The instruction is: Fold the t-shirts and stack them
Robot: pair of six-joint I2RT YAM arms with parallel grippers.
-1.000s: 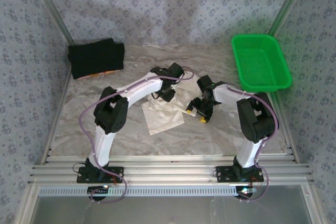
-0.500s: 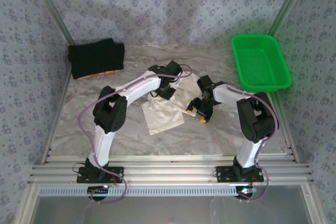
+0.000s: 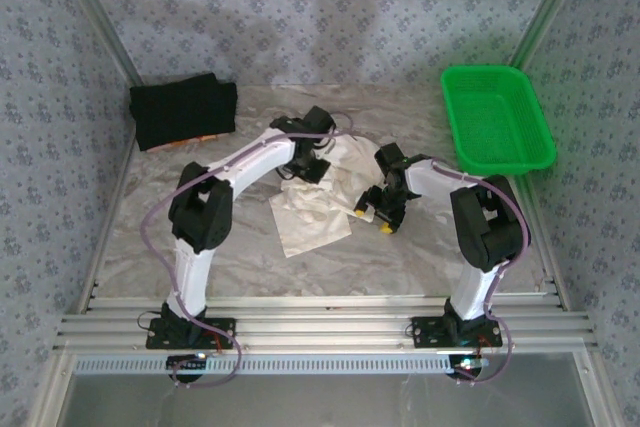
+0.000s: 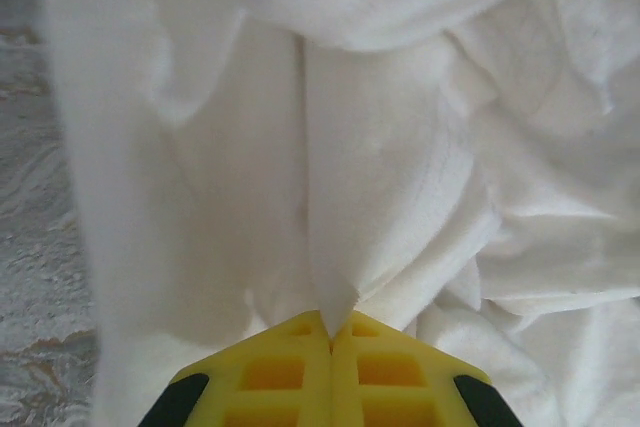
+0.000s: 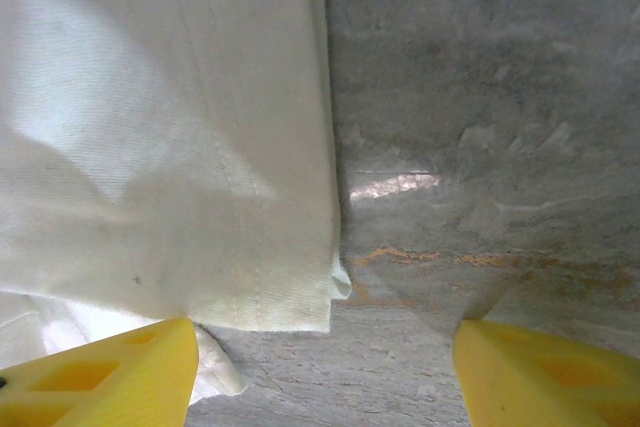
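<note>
Patterned grey-blue wallpaper closes us in on three sides, and aluminium rails run along the near edge of the marbled grey worktop. We see the black t-shirt folded in the far left corner and a green basket at the far right corner. Mid-worktop lies the cream t-shirt, rumpled. Our left gripper pinches a fold of it, fingers pressed together, while our right gripper stands spread, the shirt's hemmed corner between its fingers.

Soft even light, faint glare patch on the table, overexposed, blurred cream-white t-shirt up close.
</note>
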